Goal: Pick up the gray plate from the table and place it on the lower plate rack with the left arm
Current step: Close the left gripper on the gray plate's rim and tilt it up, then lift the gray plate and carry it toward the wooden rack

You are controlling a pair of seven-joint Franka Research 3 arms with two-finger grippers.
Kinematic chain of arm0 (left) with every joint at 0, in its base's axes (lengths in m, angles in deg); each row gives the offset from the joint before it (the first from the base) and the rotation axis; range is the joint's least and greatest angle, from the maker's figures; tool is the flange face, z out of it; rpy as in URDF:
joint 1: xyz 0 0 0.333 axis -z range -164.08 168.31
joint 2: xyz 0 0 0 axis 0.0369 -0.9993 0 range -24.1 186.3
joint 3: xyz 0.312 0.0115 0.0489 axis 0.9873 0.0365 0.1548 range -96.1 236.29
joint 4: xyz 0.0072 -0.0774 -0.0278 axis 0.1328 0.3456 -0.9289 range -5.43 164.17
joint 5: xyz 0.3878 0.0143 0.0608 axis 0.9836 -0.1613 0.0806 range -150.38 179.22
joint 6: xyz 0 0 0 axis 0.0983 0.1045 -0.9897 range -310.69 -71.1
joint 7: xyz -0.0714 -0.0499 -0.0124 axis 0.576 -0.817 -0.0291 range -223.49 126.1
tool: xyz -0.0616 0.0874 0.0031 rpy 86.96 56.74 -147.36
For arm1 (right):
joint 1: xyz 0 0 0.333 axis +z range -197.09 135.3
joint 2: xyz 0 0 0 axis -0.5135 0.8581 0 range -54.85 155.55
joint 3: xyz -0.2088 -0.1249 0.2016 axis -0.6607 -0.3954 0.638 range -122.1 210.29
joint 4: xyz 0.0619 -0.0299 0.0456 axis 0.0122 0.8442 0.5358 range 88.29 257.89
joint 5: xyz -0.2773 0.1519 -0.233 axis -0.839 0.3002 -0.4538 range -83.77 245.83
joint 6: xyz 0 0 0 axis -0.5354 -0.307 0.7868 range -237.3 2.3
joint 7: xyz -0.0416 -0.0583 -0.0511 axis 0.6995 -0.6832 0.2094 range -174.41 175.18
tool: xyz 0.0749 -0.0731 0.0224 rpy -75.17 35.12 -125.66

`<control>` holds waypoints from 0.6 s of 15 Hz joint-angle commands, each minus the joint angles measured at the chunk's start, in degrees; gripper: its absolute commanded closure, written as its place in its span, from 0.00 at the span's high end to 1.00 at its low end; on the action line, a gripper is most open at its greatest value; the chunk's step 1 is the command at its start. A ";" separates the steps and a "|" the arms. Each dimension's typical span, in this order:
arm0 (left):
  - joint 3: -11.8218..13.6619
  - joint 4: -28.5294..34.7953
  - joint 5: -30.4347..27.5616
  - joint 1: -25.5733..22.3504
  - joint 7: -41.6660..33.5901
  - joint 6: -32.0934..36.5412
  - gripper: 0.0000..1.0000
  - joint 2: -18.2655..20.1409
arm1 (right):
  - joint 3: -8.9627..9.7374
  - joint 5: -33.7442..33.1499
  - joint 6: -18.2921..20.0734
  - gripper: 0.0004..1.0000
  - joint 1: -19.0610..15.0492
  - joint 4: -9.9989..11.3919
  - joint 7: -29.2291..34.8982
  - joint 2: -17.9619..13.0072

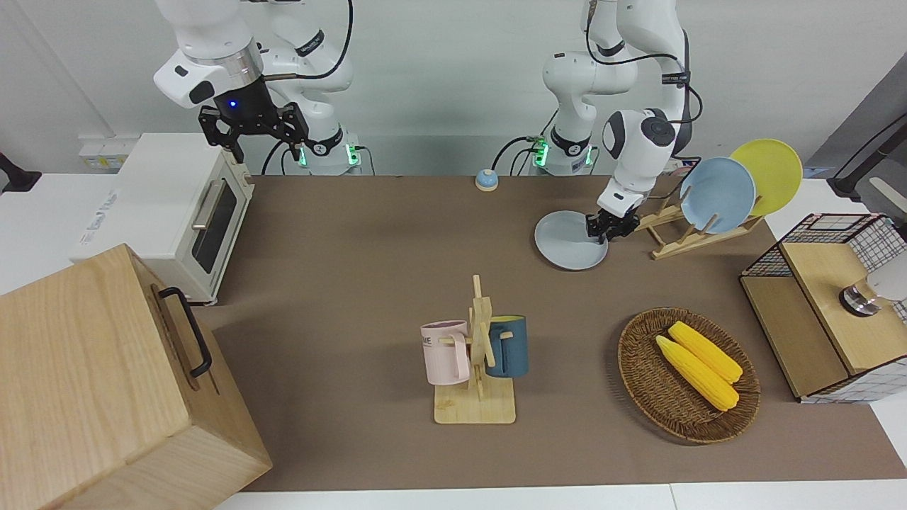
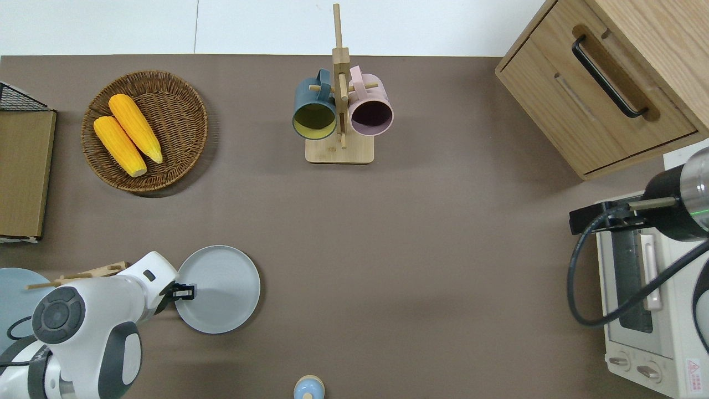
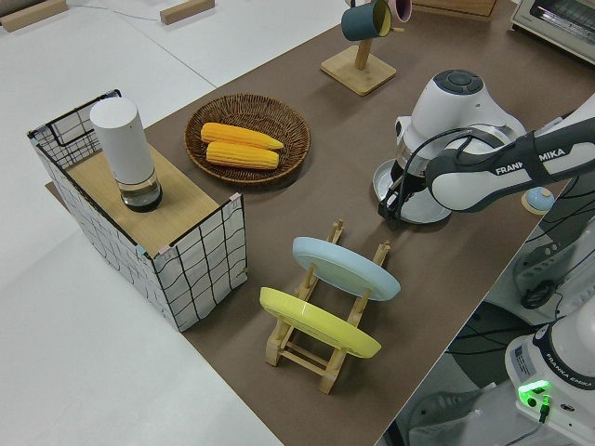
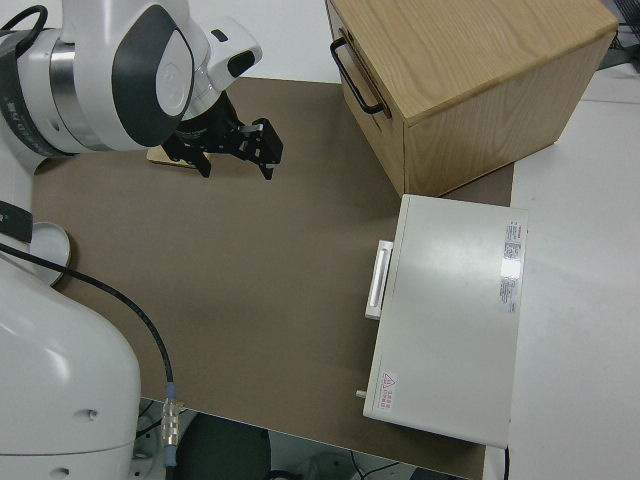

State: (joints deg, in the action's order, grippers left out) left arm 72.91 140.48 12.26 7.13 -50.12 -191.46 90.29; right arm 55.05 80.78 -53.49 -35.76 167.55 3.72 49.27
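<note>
**Gray plate on table, left gripper at its rim**

Gray plate [image 2: 221, 288] lay flat on the brown table mat [image 2: 421, 249], beside the lower plate rack [image 1: 698, 230], which held a light blue plate [image 1: 717, 194] and a yellow plate [image 1: 772, 173]. Left gripper [image 1: 608, 228] was down at the plate's edge toward the rack; can't tell whether the jaws were closed on the rim. Right arm parked, right gripper [image 1: 263, 145] jaws apart.

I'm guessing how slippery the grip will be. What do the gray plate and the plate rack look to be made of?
The gray plate: probably matte plastic or glazed ceramic, going by its even pale surface with little shine; the views cannot settle which. The plate rack: unfinished light wood, showing pale grain, rails and pegs. The left gripper is at the plate's rim.
</note>
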 commanded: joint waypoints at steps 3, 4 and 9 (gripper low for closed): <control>0.00 0.50 0.49 0.79 -0.77 0.10 0.00 -0.06 | 0.29 0.34 0.83 0.99 -0.41 -0.35 0.01 -0.14; 0.00 0.24 0.49 0.79 -0.86 0.89 0.00 0.03 | 0.38 0.34 0.83 0.99 -0.41 -0.35 0.01 -0.14; 0.08 -3.27 0.40 0.79 -1.30 7.30 0.00 1.44 | 0.29 0.34 0.83 0.99 -0.41 -0.35 -0.08 -0.14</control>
State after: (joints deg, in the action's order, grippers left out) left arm 72.66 139.14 12.26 7.15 -50.92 -188.41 90.35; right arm 55.05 80.78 -53.49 -35.76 167.55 3.72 49.27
